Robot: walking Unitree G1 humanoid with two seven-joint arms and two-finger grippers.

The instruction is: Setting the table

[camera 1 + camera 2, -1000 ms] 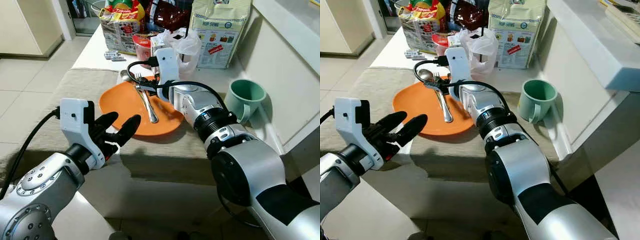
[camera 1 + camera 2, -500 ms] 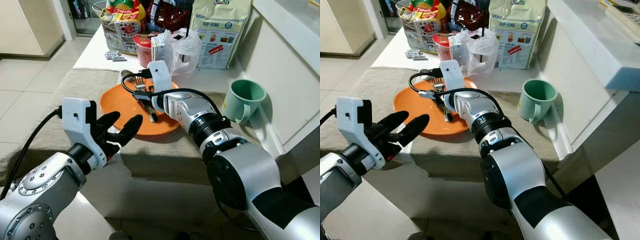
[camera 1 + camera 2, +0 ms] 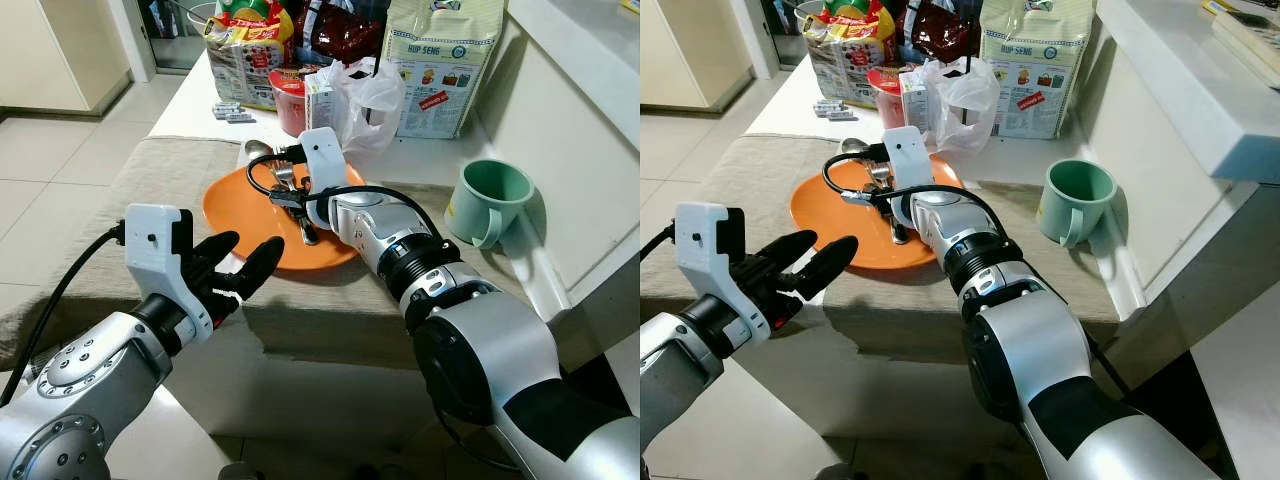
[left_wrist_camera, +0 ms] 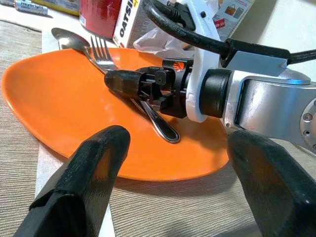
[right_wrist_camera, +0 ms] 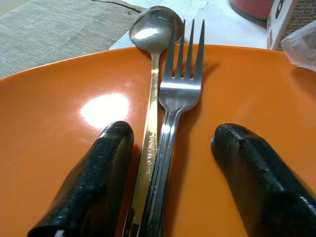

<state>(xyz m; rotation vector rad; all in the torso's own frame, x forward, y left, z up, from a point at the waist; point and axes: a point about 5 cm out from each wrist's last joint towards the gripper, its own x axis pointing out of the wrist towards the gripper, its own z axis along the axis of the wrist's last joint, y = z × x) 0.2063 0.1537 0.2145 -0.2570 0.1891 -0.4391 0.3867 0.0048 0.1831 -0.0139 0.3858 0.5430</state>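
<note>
An orange plate (image 3: pixel 240 215) lies on the beige cloth with a spoon (image 5: pixel 154 28) and a fork (image 5: pixel 183 74) side by side on it. My right gripper (image 5: pixel 173 133) is low over the plate and open, one finger on each side of the two handles without touching them. From the left wrist view, the right gripper's fingers (image 4: pixel 123 81) sit over the cutlery. My left gripper (image 3: pixel 248 243) hovers open by the plate's near left rim, holding nothing. A green mug (image 3: pixel 490 190) stands to the right of the plate.
Grocery bags (image 3: pixel 440 50), a red tub (image 3: pixel 290 95) and a white plastic bag (image 3: pixel 365 95) crowd the far end of the table. A white ledge and wall (image 3: pixel 1180 110) run close along the right. Tiled floor (image 3: pixel 50 170) lies to the left.
My right gripper has come down and toward the left over the plate, ending astride the spoon and fork handles. My left gripper has stayed about where it was.
</note>
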